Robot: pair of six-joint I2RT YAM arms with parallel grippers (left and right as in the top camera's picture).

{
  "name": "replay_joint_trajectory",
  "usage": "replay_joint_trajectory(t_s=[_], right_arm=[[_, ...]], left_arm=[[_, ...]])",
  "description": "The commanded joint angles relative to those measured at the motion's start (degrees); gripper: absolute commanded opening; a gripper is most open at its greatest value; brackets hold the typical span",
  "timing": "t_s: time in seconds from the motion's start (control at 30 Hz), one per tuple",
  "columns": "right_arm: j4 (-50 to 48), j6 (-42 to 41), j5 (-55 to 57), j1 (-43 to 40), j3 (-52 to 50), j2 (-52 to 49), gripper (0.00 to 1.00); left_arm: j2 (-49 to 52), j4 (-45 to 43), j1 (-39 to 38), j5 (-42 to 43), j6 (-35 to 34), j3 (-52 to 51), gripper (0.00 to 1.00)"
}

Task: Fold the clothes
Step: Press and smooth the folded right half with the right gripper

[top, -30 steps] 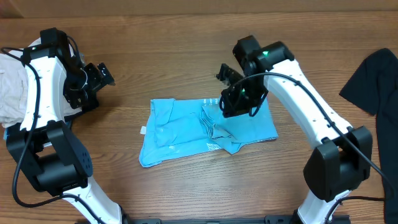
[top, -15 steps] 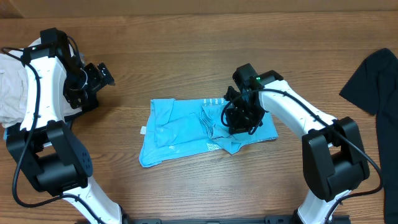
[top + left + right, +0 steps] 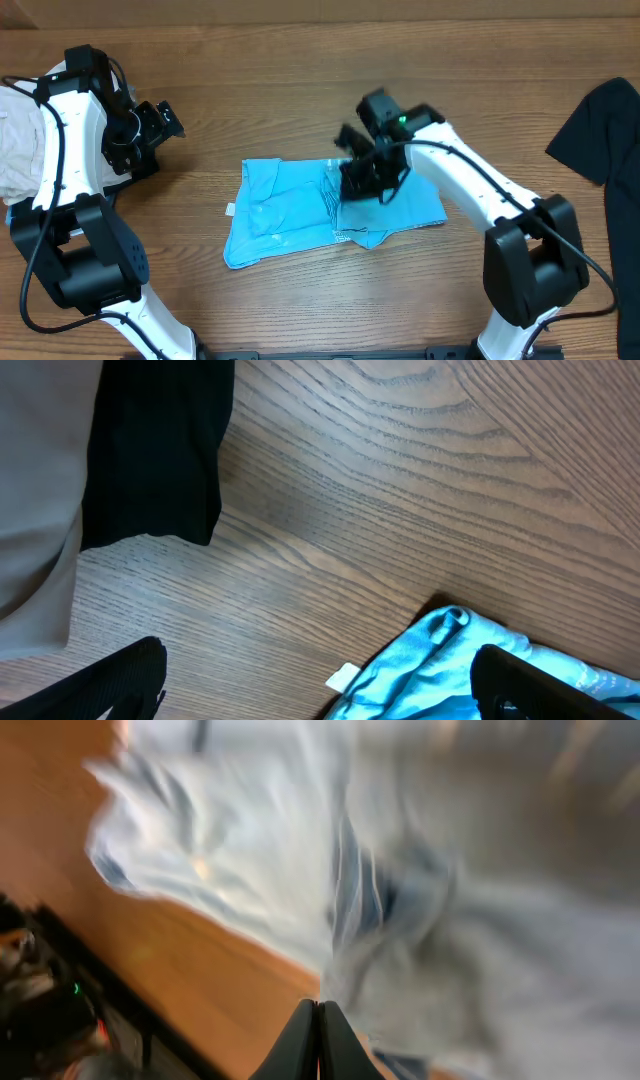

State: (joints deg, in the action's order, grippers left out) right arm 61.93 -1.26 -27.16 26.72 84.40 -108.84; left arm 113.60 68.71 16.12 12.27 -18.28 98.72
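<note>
The sky-blue T-shirt (image 3: 285, 205) lies crumpled and partly folded in the middle of the table, with small white print near its front edge. My right gripper (image 3: 352, 180) is low over the bunched middle of the shirt. In the right wrist view its fingers (image 3: 318, 1010) are pressed together, and the shirt (image 3: 400, 870) is a pale blur beyond them; I see no cloth between the tips. My left gripper (image 3: 160, 120) is open and empty, held off to the upper left of the shirt. In the left wrist view (image 3: 320, 690) its fingers frame the shirt's corner (image 3: 430, 660) and a white tag.
A cream-beige garment (image 3: 18, 140) lies at the far left edge behind my left arm. A black garment (image 3: 600, 110) lies at the far right edge. The left wrist view shows a dark cloth-like shape (image 3: 150, 450) and pale fabric (image 3: 40, 490) at its left.
My right gripper came down onto the shirt's right half, then swept left toward its bunched middle, with motion blur now. The left arm has not moved.
</note>
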Motion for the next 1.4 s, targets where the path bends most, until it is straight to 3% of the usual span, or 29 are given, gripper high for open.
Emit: replay_joint_trajectory(t_s=[0.0,0.1,0.2,0.27,0.4,0.43,0.5,0.6,0.67,0.73,0.97,1.07,1.2,1.23,1.27,1.33,1.37], right_arm=[[-3.0,1.8,9.7,0.6,3.0,2.5,0.13],[-6.6,11.1,13.0,1.0,2.5,2.3,0.45],[-10.0,21.3,13.0,1.1,1.2,2.3,0.56],[-12.0,23.8,13.0,1.1,1.0,2.3,0.68],[-13.3,18.9,12.8,1.2,1.0,2.1,0.69],[-13.1,24.2,12.9,1.6,1.0,2.1,0.7],[-12.3,35.1,13.2,1.6,1.0,2.1,0.84],[-11.3,48.8,12.3,0.9,1.0,2.1,0.89],[-10.5,57.7,10.6,0.9,1.0,2.1,0.8],[-10.8,62.4,10.4,0.9,1.0,1.7,0.77],[-12.0,63.3,10.3,0.9,1.0,-4.3,0.73],[-12.6,63.3,10.4,0.9,1.0,-7.2,0.65],[-12.6,63.3,10.4,0.9,1.0,-7.6,0.49],[-12.6,63.3,10.4,0.9,1.0,-7.6,0.3],[-12.7,63.3,10.4,0.9,1.1,-7.6,0.19],[-12.8,63.3,10.4,0.9,1.1,-7.6,0.04],[-12.8,63.2,10.4,0.9,1.2,-7.6,0.04]], left_arm=[[0.5,0.0,0.0,0.7,0.1,0.2,1.0],[0.5,0.0,0.0,0.7,0.1,0.2,1.0],[0.5,0.0,0.0,0.7,0.1,0.2,1.0],[0.5,0.0,0.0,0.7,0.1,0.2,1.0],[0.5,0.0,0.0,0.7,0.1,0.2,1.0],[0.5,0.0,0.0,0.7,0.1,0.2,1.0],[0.5,0.0,0.0,0.7,0.1,0.2,1.0],[0.5,0.0,0.0,0.7,0.1,0.2,1.0],[0.5,0.0,0.0,0.7,0.1,0.2,1.0],[0.5,0.0,0.0,0.7,0.1,0.2,1.0],[0.5,0.0,0.0,0.7,0.1,0.2,1.0],[0.5,0.0,0.0,0.7,0.1,0.2,1.0],[0.5,0.0,0.0,0.7,0.1,0.2,1.0],[0.5,0.0,0.0,0.7,0.1,0.2,1.0],[0.5,0.0,0.0,0.7,0.1,0.2,1.0],[0.5,0.0,0.0,0.7,0.1,0.2,1.0],[0.5,0.0,0.0,0.7,0.1,0.2,1.0]])
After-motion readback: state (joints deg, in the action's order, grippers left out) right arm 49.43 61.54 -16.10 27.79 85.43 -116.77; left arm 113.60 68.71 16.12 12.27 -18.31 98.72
